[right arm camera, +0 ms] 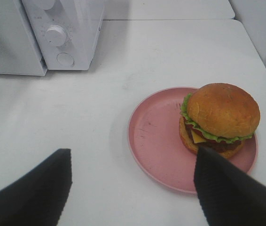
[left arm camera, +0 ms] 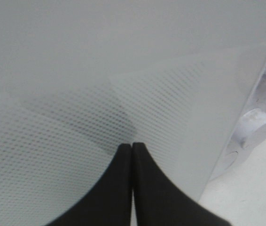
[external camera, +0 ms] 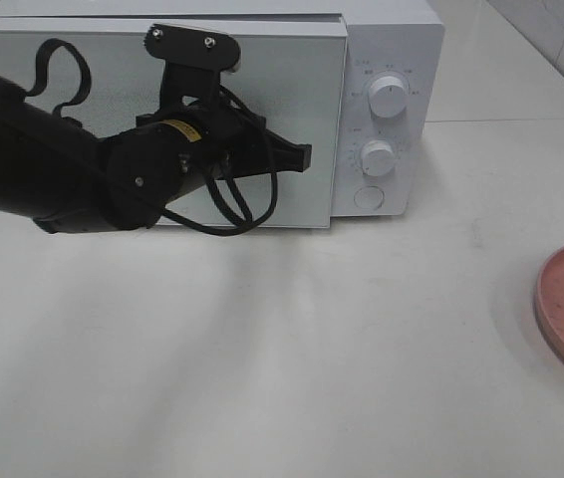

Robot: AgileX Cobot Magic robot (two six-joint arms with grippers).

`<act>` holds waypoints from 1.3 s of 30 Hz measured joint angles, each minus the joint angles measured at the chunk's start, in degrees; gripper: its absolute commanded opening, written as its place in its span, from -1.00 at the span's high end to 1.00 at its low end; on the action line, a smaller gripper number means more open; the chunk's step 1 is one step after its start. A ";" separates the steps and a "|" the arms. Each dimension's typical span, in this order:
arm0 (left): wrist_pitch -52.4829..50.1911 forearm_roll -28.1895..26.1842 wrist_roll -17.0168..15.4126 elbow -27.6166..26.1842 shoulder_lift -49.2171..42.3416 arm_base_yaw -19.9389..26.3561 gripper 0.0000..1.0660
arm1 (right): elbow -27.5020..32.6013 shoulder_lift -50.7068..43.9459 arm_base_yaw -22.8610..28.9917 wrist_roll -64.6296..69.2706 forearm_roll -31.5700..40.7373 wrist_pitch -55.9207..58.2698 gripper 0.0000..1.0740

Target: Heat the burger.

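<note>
The left gripper (left arm camera: 132, 147) had its fingers pressed together, tips right against the microwave's (external camera: 392, 45) nearly closed door (external camera: 262, 80), near the edge beside the knobs (external camera: 389, 97). I took it the door-closing step was in hand; next it would need to push the door fully shut. The right gripper (right arm camera: 133, 186) hung spread and empty above the pink plate (right arm camera: 154, 141), well clear of the microwave. On it sat the burger (right arm camera: 221, 115), golden-domed, lettuce and cheese showing.
</note>
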 measured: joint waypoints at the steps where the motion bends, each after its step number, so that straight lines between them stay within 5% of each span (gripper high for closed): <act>1: 1.03 -0.06 0.52 -0.97 0.46 -0.11 1.00 | 0.00 0.00 0.00 0.00 0.00 0.00 -0.32; 15: 11.69 -2.92 4.98 -11.17 4.98 0.69 1.00 | 0.00 0.00 0.00 0.00 0.00 -0.06 -0.32; 30: 25.32 -4.70 7.96 -6.25 -3.90 1.78 0.97 | 0.00 0.00 0.00 0.00 0.00 -0.06 -0.32; 31: 28.42 -4.87 7.96 -4.24 -5.61 1.78 0.72 | 0.00 0.00 0.00 0.00 0.00 -0.06 -0.32; 32: 30.77 -5.16 7.96 -2.35 -7.51 1.78 0.24 | 0.00 0.00 0.00 0.00 0.00 -0.06 -0.32; 35: 32.31 -5.44 7.96 -1.38 -8.42 1.78 -0.05 | 0.00 0.00 0.00 0.00 0.00 -0.06 -0.32; 36: 34.43 -6.07 7.91 0.34 -10.08 1.78 -0.53 | 0.00 0.00 0.00 0.00 0.00 -0.06 -0.32; 39: 38.85 -6.53 7.91 2.06 -12.49 1.78 -0.91 | 0.00 0.00 0.00 0.00 0.00 -0.06 -0.32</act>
